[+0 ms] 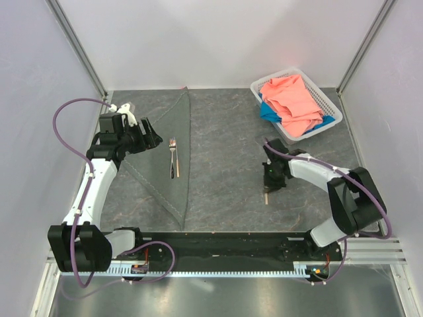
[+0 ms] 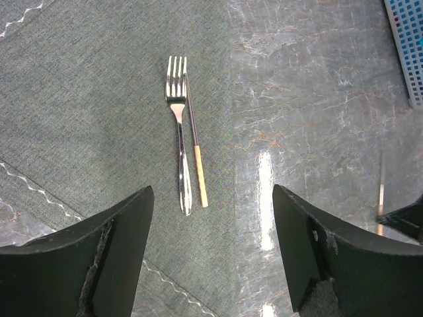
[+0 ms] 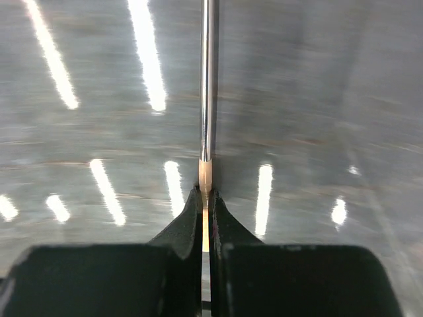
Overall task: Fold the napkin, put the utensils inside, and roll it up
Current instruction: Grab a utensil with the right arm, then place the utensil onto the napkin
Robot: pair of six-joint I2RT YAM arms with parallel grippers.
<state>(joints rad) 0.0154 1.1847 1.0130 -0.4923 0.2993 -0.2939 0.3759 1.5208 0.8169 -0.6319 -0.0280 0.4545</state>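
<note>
The dark grey napkin [image 1: 173, 119] lies folded into a triangle left of the table's middle. On it rest the silver fork [image 1: 172, 155] and one chopstick [image 1: 176, 162], side by side. My left gripper [image 1: 153, 137] hovers open just left of them; its wrist view shows the fork [image 2: 179, 145] and chopstick [image 2: 196, 152] on the napkin [image 2: 99, 99], ahead of the wide-apart left gripper [image 2: 213, 251]. My right gripper [image 1: 268, 185] is low over the bare tabletop, shut on the second chopstick [image 1: 266, 196]. In the right wrist view that chopstick [image 3: 209, 79] runs straight out from the closed right gripper [image 3: 205, 198].
A white basket [image 1: 330, 105] at the back right holds a salmon-pink cloth [image 1: 291, 99] over a blue cloth [image 1: 268, 112]. Grey walls close in the table on the left, back and right. The arm bases sit along the near edge.
</note>
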